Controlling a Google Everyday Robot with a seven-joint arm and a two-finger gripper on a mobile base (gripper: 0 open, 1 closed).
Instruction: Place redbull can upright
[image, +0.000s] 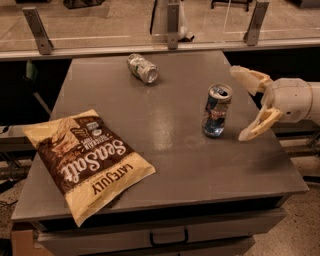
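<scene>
Fingers (256, 126) spread open just right of upright redbull can (216, 111), slim, blue-and-silver, shiny top, on table (175, 165)

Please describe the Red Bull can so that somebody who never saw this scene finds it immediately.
On the grey table, look at the picture's right side, beside the open white gripper. The redbull can stands there upright, slim, blue and silver. The only other can is shorter and lies on its side near the far edge.

Table (175, 150): bag (87, 160), redbull can (217, 111); gripper (238, 104) beside.
</scene>
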